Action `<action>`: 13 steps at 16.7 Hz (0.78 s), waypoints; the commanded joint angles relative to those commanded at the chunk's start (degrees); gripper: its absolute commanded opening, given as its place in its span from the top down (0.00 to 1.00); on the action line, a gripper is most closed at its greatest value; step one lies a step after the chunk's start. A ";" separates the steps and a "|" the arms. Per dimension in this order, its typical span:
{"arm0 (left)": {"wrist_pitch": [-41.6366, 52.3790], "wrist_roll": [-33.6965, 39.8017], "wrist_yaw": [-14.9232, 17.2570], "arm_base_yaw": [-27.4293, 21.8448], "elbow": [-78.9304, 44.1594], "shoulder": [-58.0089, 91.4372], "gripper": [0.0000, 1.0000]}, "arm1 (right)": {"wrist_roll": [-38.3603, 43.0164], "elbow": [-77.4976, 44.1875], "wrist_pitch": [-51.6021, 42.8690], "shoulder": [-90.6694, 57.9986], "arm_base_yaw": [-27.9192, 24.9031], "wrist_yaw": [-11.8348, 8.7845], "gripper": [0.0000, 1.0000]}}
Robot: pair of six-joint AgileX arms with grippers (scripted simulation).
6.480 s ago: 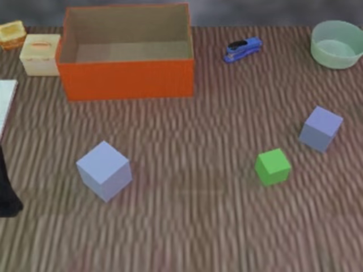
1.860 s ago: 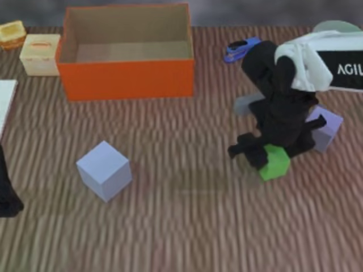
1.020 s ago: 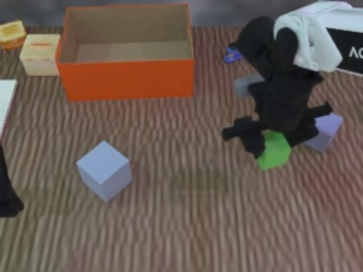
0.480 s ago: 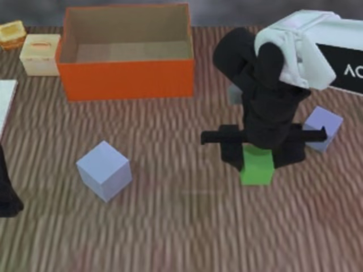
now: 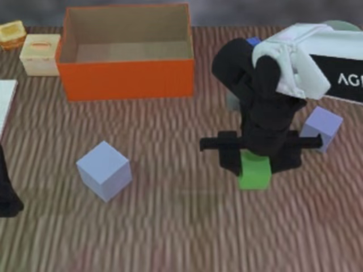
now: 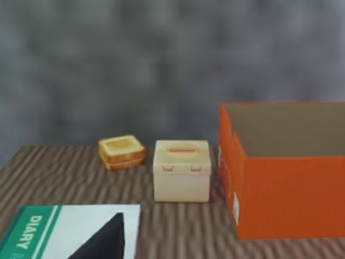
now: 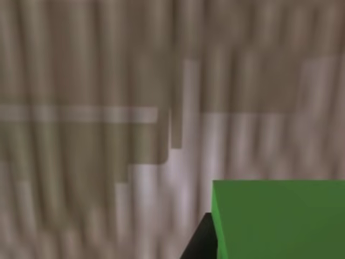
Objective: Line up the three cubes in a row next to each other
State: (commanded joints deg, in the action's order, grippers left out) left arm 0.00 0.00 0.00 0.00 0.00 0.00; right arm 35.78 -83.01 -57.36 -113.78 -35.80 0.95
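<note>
1. Orange cardboard box [image 5: 127, 79] stands at the back of the wood-grain table [image 5: 181, 226], well apart from the work and no part of the row.
2. Right gripper [image 5: 253, 165] hangs over the middle-right of the table, its fingers pinching the green cube from two sides.
3. Pale lavender-blue cube [image 5: 104, 170], the largest, sits alone on the left half, turned corner-on.
4. Lavender-purple cube [image 5: 323, 127] rests near the right edge, just in front of the right arm.
5. Bright green cube [image 5: 254, 173], the smallest, is held in the claw; whether it touches the table cannot be told.
6. Doing this step well likely means carrying the green cube toward the middle, squaring its faces, and setting it flat with room on either side.
7. Left arm [image 5: 7, 195] waits parked at the left edge; the black tip of its gripper is visible.
</note>
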 joint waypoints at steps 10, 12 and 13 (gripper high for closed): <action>0.00 0.00 0.00 0.00 0.00 0.00 0.00 | 0.31 6.69 10.25 -3.74 -0.38 0.05 1.00; 0.00 0.00 0.00 0.00 0.00 0.00 0.00 | 0.31 6.69 10.25 -3.74 -0.38 0.05 0.85; 0.00 0.00 0.00 0.00 0.00 0.00 0.00 | 0.31 6.69 10.25 -3.74 -0.38 0.05 0.77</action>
State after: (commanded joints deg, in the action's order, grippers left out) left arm 0.00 0.00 0.00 0.00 0.00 0.00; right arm 36.10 -76.32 -47.10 -117.52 -36.18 1.00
